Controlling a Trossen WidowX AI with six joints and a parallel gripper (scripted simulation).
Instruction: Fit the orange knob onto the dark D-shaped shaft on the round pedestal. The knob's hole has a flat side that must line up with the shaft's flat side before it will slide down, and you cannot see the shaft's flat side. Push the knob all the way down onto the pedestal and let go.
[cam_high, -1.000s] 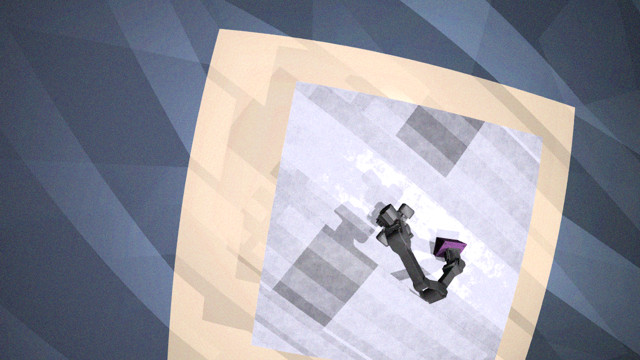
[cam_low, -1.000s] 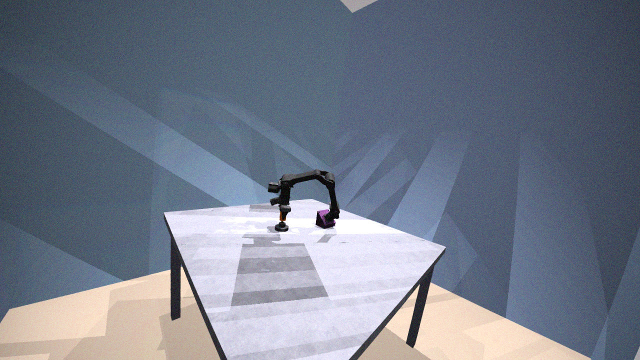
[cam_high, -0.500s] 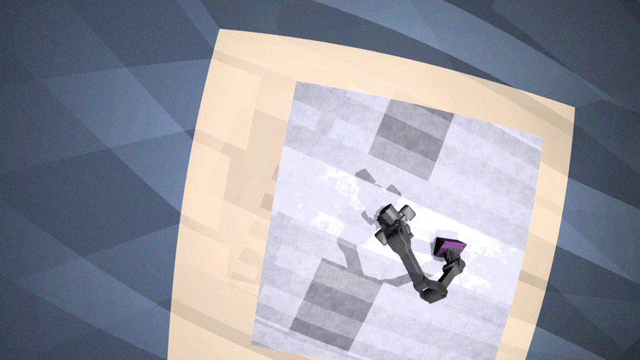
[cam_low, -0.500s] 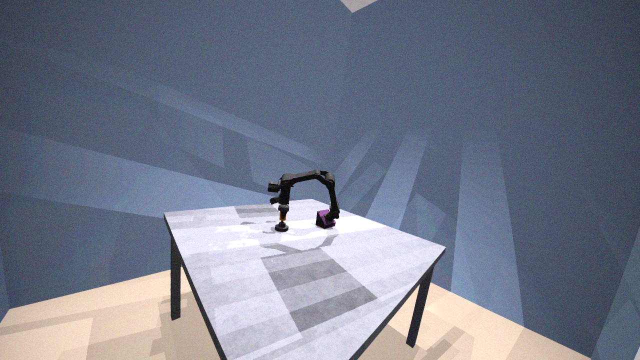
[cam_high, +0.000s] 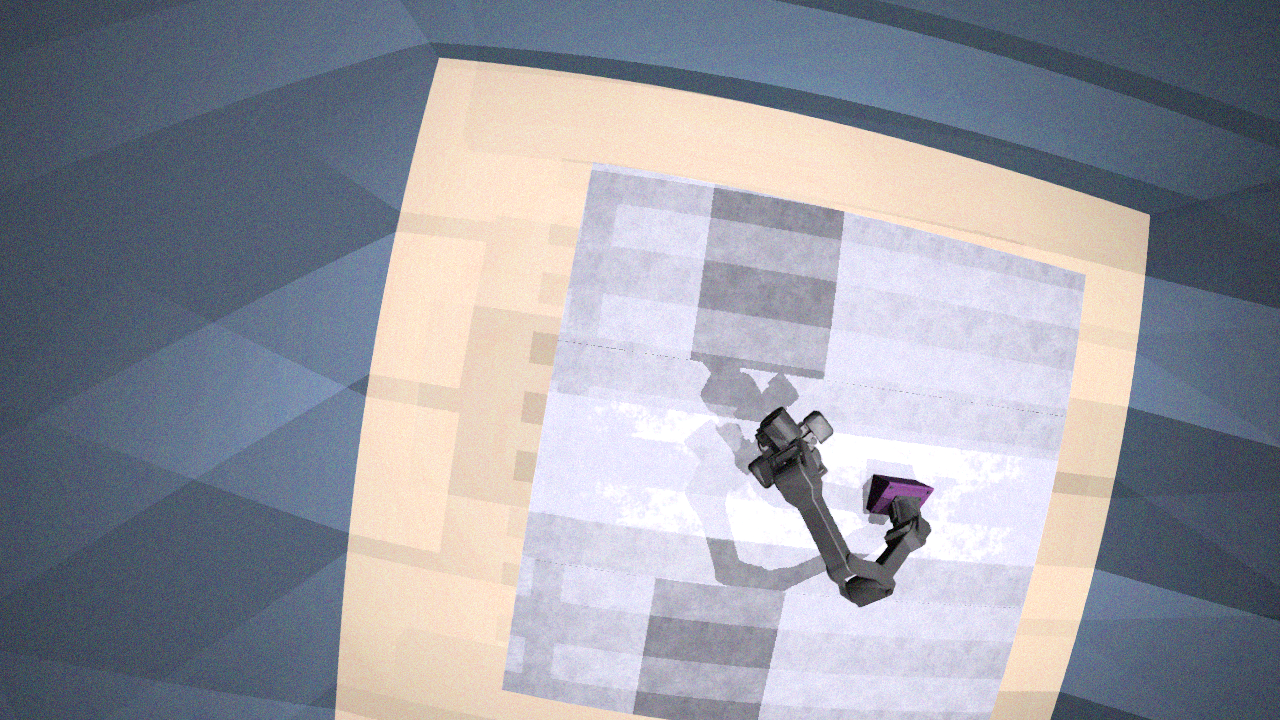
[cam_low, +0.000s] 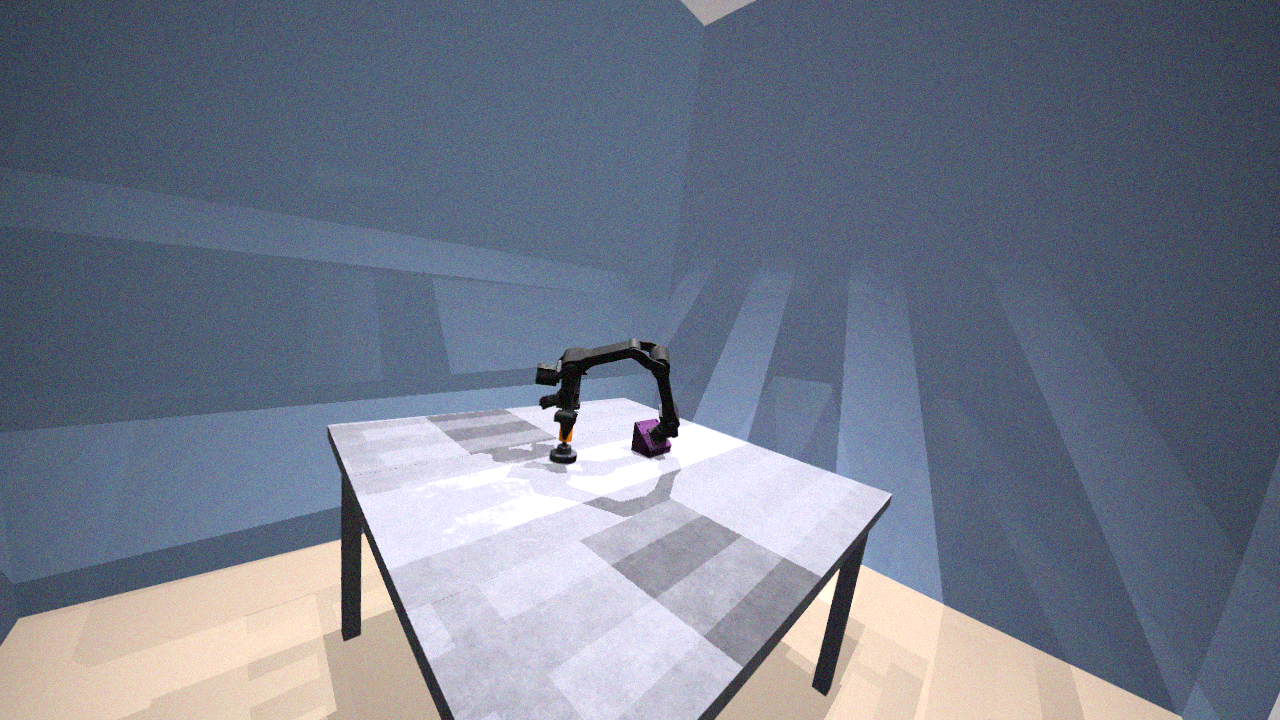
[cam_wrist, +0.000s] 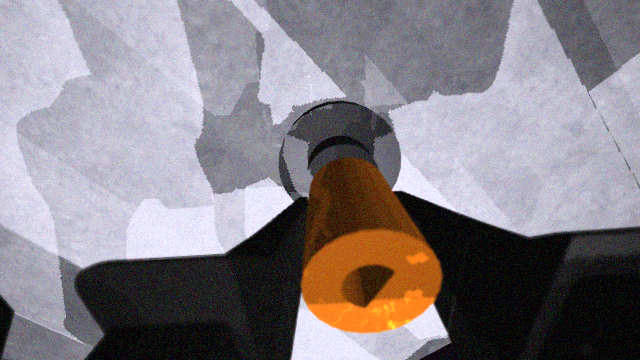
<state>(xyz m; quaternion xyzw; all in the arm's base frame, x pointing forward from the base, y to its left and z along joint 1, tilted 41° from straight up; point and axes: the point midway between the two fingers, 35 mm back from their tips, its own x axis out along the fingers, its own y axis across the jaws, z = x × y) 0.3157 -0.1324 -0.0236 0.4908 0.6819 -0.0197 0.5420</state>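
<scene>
At six o'clock in the wrist view, nearest the lens, the orange, smooth cylindrical knob (cam_low: 568, 438) (cam_wrist: 355, 210) shows its round end face, pierced by a D-shaped hole. The hole's flat side lies towards four o'clock; presumably that is the edge to be matched with the hidden flat on the shaft. The black, angular claw (cam_high: 787, 454) (cam_low: 565, 428) (cam_wrist: 349, 202) is pinching the knob from nine and three o'clock, a grip that leaves both ends free and should let the wrist turn it.

Beyond it, towards twelve o'clock, the dark grey, stepped round pedestal (cam_low: 563, 455) (cam_wrist: 340, 117) stands on the bench (cam_high: 984, 340) (cam_low: 501, 537) (cam_wrist: 465, 145), whose pale top looks mottled like stone. The knob is upright over the pedestal's raised collar; whether they touch, and how far the shaft has entered, cannot be told. Alignment appears to be the step in hand: a small twist with light downward pressure seems wise, since forcing a mismatched flat could jam it.

Farther off, near four o'clock from the claw in the top view, a purple wedge-shaped block (cam_high: 913, 490) (cam_low: 640, 431) sits at the arm's foot, seemingly as its mount.
</scene>
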